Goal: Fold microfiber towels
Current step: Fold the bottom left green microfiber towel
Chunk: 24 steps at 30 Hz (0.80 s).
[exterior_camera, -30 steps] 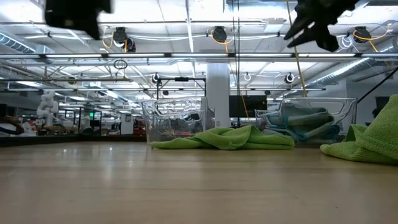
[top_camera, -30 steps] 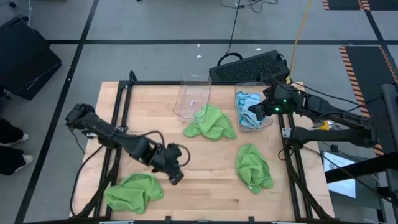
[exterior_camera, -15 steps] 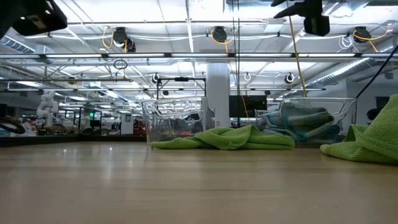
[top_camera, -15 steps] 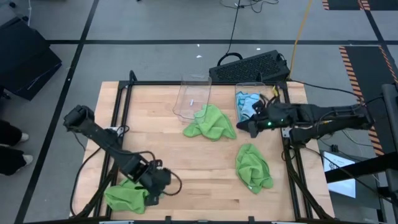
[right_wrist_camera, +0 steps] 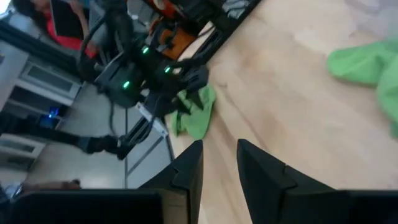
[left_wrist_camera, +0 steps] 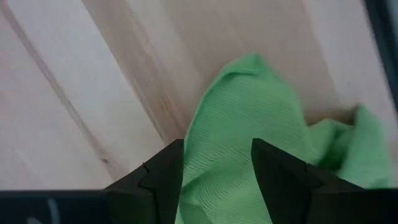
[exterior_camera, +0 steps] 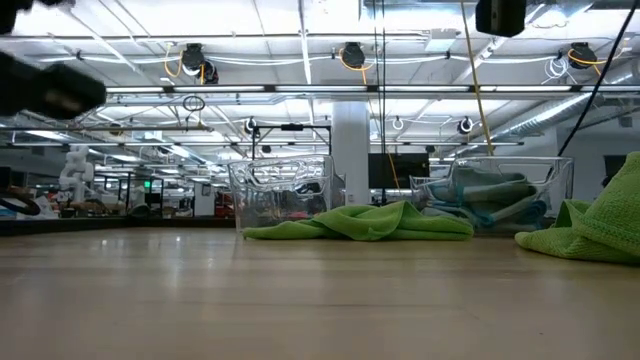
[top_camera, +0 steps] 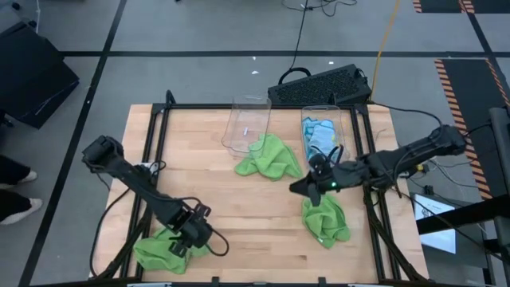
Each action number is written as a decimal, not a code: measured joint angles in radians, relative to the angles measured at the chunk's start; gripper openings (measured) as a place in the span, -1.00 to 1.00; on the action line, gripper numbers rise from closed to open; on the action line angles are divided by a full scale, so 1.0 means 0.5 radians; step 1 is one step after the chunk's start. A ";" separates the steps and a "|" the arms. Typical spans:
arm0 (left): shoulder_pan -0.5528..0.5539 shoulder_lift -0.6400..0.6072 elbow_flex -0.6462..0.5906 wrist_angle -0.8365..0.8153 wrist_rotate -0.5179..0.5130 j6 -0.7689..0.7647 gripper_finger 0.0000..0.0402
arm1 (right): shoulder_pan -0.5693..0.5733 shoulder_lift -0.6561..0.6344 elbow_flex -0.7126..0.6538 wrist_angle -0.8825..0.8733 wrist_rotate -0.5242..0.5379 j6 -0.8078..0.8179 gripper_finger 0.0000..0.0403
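From overhead, the pale wooden tabletop (top_camera: 239, 207) has two clear plastic bins: the left bin (top_camera: 245, 126) looks empty, the right bin (top_camera: 322, 134) holds crumpled light blue microfiber towels (top_camera: 319, 135). Three lime green microfiber towels lie loose: one by the bins (top_camera: 269, 158), one on the right (top_camera: 325, 214), one at the near-left corner (top_camera: 163, 247). The left end effector (top_camera: 182, 243) hovers just above that corner towel.

At table height, both bins and the blue pile show again.

Left wrist: fingers spread, green cloth between them, not pinched.

Right wrist: the right end effector (right_wrist_camera: 219, 163) hovers over bare wood, fingers slightly apart, holding nothing.
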 joint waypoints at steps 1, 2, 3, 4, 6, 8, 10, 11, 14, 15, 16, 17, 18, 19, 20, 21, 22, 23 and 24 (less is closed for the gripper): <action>0.017 0.001 -0.039 0.050 0.003 -0.003 -0.06 | 0.026 0.017 0.000 0.009 0.000 0.013 -0.55; 0.039 0.001 -0.071 0.096 0.006 -0.008 -0.06 | 0.046 0.030 0.000 0.016 0.000 0.024 -0.55; 0.061 0.001 -0.100 0.134 0.010 -0.009 -0.06 | 0.063 0.041 0.000 0.011 0.000 0.037 -0.55; 0.082 0.000 -0.129 0.172 0.022 -0.010 -0.06 | 0.082 0.051 -0.001 0.006 -0.001 0.043 -0.55; 0.122 0.001 -0.188 0.241 0.057 -0.016 -0.06 | 0.106 0.062 0.000 0.008 -0.001 0.043 -0.55; 0.163 0.001 -0.241 0.322 0.107 -0.061 -0.06 | 0.115 0.065 0.000 0.008 -0.002 0.043 -0.55; 0.210 0.001 -0.286 0.359 0.157 -0.109 -0.06 | 0.122 0.064 0.000 0.009 -0.001 0.043 -0.55; 0.230 0.001 -0.307 0.369 0.187 -0.121 -0.06 | 0.123 0.061 -0.001 0.006 -0.001 0.040 -0.55; 0.259 0.001 -0.357 0.428 0.254 -0.117 -0.06 | 0.121 0.052 0.000 0.003 -0.001 -0.011 -0.55; 0.261 0.001 -0.370 0.424 0.257 -0.105 -0.07 | 0.117 0.050 -0.001 0.003 -0.001 -0.035 -0.55; 0.264 0.001 -0.381 0.419 0.257 -0.083 -0.09 | 0.111 0.049 -0.001 -0.001 -0.002 -0.059 -0.55; 0.265 0.001 -0.386 0.416 0.259 -0.059 -0.12 | 0.107 0.049 -0.001 -0.009 -0.003 -0.080 -0.55; 0.266 0.001 -0.389 0.423 0.262 -0.030 -0.16 | 0.103 0.049 -0.001 -0.015 -0.004 -0.095 -0.55; 0.263 0.001 -0.392 0.440 0.270 -0.010 -0.21 | 0.096 0.048 -0.001 -0.021 -0.005 -0.114 -0.55; 0.262 0.001 -0.394 0.453 0.274 0.005 -0.27 | 0.089 0.048 -0.001 -0.029 -0.006 -0.139 -0.55; 0.260 0.001 -0.395 0.462 0.277 0.015 -0.34 | 0.081 0.048 -0.001 -0.037 -0.007 -0.163 -0.55; 0.260 0.001 -0.396 0.481 0.281 0.022 -0.41 | 0.074 0.048 -0.001 -0.043 -0.007 -0.193 -0.55; 0.261 0.001 -0.396 0.511 0.286 0.033 -0.49 | 0.065 0.048 -0.001 -0.049 -0.008 -0.222 -0.55; 0.261 0.001 -0.396 0.538 0.287 0.040 -0.56 | 0.054 0.048 -0.001 -0.060 -0.009 -0.250 -0.55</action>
